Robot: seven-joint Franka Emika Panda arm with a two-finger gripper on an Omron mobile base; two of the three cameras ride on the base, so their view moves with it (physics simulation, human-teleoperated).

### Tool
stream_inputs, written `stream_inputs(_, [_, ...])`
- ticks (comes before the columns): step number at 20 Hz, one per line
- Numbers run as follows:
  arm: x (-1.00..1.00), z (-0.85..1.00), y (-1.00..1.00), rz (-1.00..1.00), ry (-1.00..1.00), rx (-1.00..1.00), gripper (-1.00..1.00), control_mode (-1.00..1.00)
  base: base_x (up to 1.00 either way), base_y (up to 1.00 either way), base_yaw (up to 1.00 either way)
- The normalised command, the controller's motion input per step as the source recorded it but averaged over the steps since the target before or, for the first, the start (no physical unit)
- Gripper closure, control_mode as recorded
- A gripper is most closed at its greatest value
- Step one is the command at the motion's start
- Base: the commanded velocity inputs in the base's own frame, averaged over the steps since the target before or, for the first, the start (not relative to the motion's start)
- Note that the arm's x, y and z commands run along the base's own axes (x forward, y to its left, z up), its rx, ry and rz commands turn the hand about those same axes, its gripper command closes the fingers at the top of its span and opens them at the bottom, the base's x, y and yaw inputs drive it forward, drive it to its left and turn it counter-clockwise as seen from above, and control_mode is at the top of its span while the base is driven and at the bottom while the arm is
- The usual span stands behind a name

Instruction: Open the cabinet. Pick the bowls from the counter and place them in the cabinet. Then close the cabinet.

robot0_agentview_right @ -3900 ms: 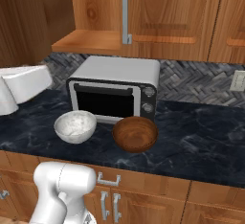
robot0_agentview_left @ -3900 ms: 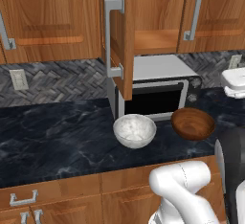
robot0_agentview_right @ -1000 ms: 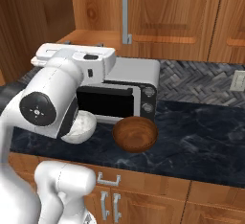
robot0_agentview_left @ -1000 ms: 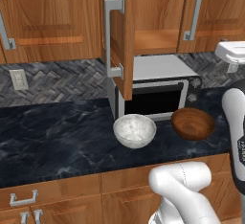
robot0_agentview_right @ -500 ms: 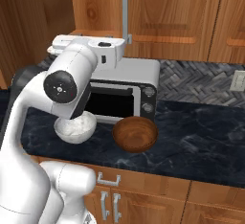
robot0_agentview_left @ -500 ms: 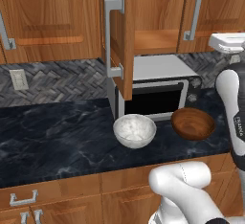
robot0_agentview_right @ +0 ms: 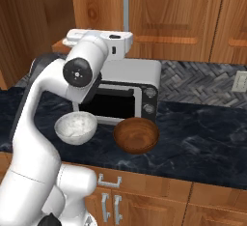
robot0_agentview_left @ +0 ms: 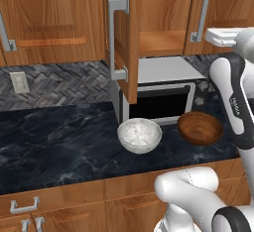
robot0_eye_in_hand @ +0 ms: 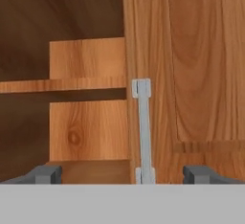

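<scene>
Hand view is looking straight at the cabinet: the jaws are spread wide with nothing in them, and the closed right door's silver handle stands between the two tips. The left door is swung open, so the shelf inside shows. Down on the tabletop, the speckled bowl and the wood bowl sit near each other in front of the toaster oven, not touching. The arm's raised up by the cabinet.
</scene>
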Motion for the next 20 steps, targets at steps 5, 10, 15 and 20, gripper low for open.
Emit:
stream_inputs(5, [0.49,0.00,-0.13,0.02,0.00,0.00,-1.00,-1.00,0.00,0.00,0.00])
stream_inputs(10, [0.51,0.00,-0.08,0.02,0.00,0.00,-1.00,-1.00,0.00,0.00,0.00])
stream_inputs(15, [0.54,0.00,-0.09,0.04,0.00,0.00,-1.00,-1.00,0.00,0.00,0.00])
stream_inputs(20, [0.57,0.00,-0.11,0.04,0.00,0.00,-1.00,-1.00,0.00,0.00,0.00])
